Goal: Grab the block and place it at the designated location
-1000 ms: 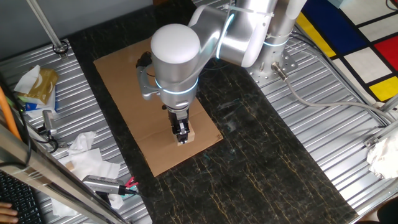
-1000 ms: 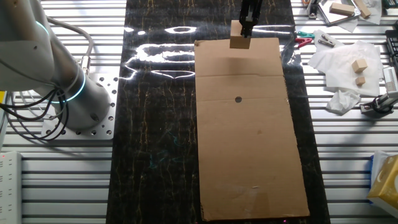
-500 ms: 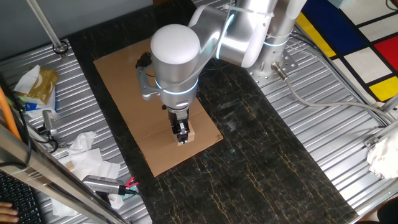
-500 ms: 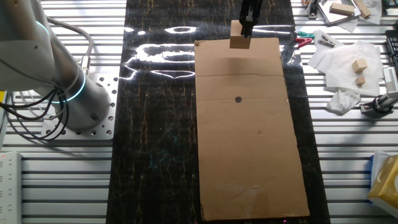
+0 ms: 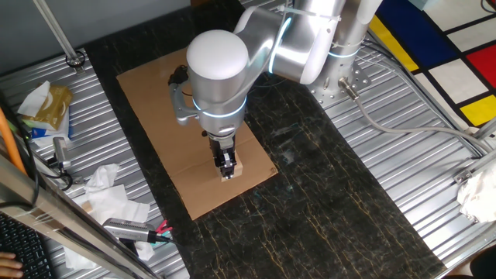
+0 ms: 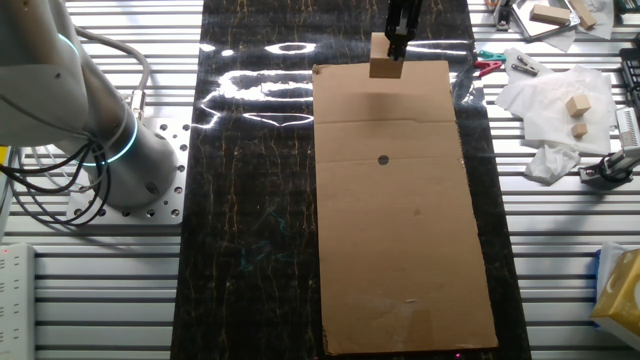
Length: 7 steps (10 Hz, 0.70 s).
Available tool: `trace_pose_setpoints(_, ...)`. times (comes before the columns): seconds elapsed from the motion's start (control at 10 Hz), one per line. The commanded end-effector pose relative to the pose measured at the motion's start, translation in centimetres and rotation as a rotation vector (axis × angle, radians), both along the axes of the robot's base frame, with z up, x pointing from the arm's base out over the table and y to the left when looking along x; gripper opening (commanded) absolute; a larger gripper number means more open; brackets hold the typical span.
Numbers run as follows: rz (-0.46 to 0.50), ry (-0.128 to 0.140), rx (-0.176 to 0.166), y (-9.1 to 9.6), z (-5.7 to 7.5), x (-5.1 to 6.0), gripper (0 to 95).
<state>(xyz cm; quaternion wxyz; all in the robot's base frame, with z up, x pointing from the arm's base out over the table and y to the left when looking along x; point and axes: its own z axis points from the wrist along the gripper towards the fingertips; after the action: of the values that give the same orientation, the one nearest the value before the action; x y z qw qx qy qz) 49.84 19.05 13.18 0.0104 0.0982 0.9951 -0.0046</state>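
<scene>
One fixed view showed the gripper (image 5: 227, 171) with its jaws pinching the block (image 6: 385, 57) at the top edge of the cardboard sheet (image 6: 410, 230), apparently gripped for carrying down-frame to the black dot (image 6: 384, 160), well apart.

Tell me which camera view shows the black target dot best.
The fixed view with the block at the top edge of the sheet: the black dot sits unobstructed on the cardboard sheet, well away from the block. In the other fixed view the dot can be seen just left of the gripper; the arm covers much of the sheet.
</scene>
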Motion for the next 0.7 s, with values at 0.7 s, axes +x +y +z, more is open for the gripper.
trace_pose_setpoints(0.7, 0.005, -0.002, -0.026, -3.9, 0.4, -0.6, 0.0)
